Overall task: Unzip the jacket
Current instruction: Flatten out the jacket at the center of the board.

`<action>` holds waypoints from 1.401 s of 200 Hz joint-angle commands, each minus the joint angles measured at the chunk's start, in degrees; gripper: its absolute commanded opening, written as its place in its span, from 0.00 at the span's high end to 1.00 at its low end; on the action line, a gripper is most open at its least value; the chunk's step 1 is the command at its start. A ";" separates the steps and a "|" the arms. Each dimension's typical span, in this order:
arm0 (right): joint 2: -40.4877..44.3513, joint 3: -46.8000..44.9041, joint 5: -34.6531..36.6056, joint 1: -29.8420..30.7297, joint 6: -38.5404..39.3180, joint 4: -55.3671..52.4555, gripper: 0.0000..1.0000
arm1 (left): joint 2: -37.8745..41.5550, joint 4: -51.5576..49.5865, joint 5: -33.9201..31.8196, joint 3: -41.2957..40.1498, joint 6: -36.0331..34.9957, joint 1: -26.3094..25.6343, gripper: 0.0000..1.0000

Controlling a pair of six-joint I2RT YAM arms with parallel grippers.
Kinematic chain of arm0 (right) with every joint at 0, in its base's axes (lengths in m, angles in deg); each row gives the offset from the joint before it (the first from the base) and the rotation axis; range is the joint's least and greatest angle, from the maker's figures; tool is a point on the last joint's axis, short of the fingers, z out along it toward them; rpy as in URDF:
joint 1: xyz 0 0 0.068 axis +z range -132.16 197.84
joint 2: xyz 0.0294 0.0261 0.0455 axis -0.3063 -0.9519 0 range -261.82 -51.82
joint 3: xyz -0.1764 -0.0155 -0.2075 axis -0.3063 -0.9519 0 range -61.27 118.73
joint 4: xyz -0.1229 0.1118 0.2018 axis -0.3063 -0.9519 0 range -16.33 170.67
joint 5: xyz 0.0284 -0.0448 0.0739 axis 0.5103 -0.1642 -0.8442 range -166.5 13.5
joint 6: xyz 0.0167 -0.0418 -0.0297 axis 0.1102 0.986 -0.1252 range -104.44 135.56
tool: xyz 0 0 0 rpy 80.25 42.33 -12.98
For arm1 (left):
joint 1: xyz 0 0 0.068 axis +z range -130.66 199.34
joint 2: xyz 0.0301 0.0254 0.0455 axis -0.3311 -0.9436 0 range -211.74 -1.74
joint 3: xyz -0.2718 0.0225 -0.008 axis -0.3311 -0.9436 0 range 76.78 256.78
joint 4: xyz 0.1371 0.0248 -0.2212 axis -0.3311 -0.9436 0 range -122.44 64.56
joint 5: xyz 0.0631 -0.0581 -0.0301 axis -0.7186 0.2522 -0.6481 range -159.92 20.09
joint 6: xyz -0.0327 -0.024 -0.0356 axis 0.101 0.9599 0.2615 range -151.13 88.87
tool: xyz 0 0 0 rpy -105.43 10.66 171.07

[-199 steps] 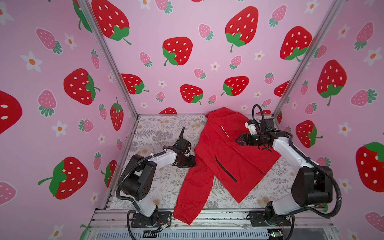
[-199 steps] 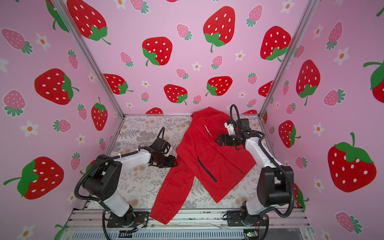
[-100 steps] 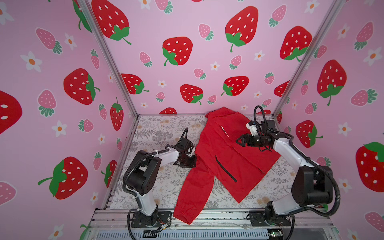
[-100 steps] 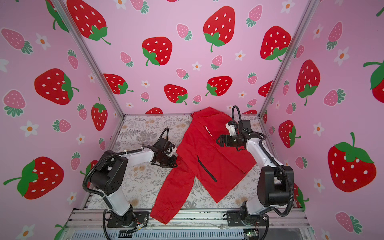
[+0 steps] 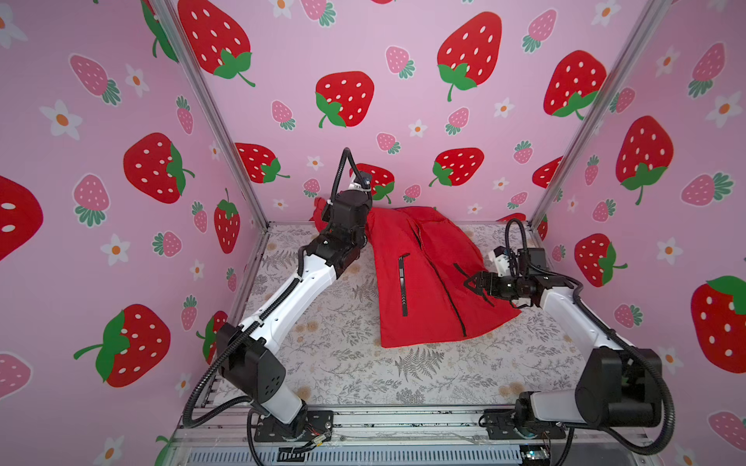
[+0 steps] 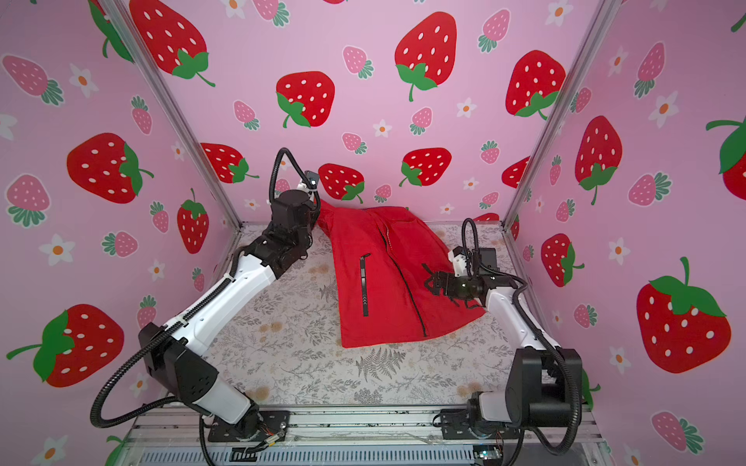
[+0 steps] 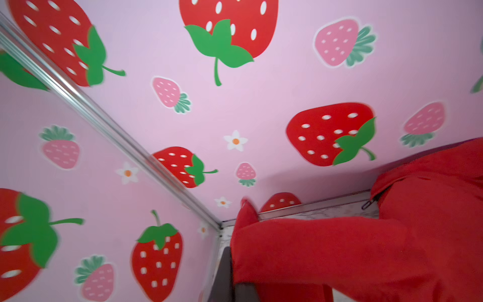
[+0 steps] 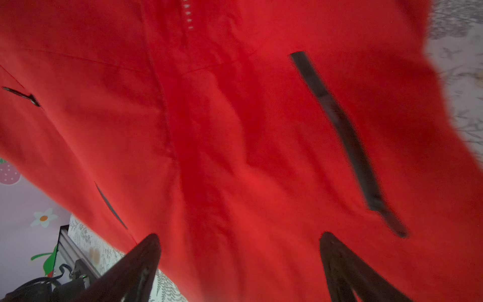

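My left claw (image 5: pixel 329 216) has snapped shut on sleeve fabric of the large bright red windbreaker jacket (image 5: pixel 428 262) and hauled it toward the back corner. The body now lies straighter on the grey fern-print tabletop (image 5: pixel 343 363). My right claw (image 8: pixel 240 235) hangs wide open just above it. The black front zip (image 5: pixel 448 298) looks closed, so unzipping is still ahead.

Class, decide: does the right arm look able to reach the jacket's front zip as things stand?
Probably yes. The open right hand hovers over the jacket close beside the front zip, with nothing lying between them.
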 commanded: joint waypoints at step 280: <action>4.90 -46.99 2.23 13.03 -63.21 57.63 0.52 | -14.04 -17.94 70.81 -12.69 54.09 19.97 0.07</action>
